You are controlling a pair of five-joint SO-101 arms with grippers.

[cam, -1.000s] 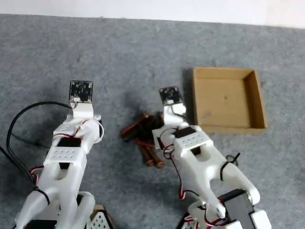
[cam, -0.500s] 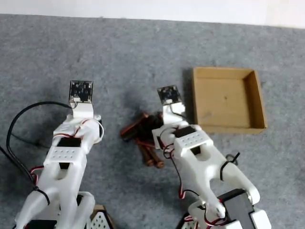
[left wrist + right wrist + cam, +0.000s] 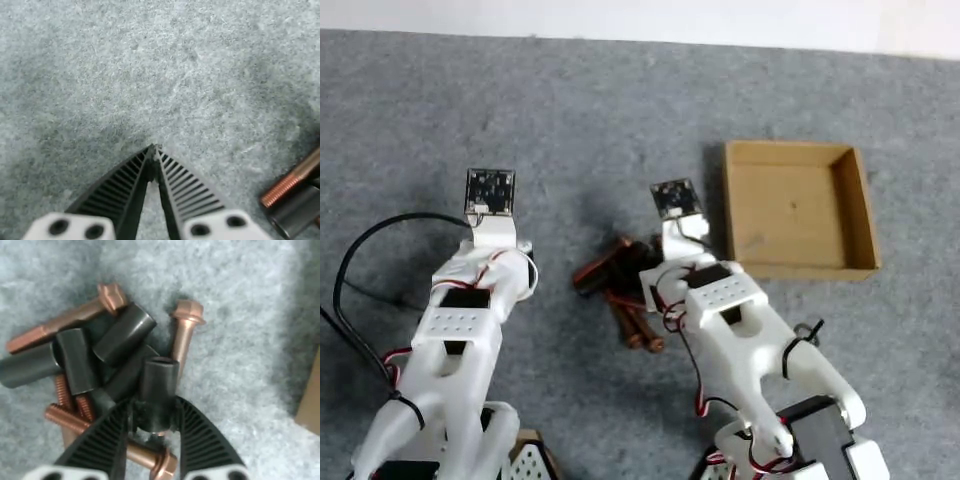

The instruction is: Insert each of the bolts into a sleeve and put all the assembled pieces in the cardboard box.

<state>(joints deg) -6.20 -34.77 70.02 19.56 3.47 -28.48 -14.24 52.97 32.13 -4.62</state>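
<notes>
The right gripper [image 3: 152,406] is gripping a black sleeve [image 3: 158,382] between its fingers atop the heap of bolts [image 3: 182,337], just left of the cardboard box [image 3: 868,210]. The left gripper [image 3: 154,150] is hovering with its fingertips pressed together and holding nothing over the grey mat [image 3: 150,60], left of the heap.

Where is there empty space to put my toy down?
Bare: the grey mat along the far edge, and the cardboard box's floor. Crowded: the pile of bolts and sleeves between the left arm and right arm.
</notes>
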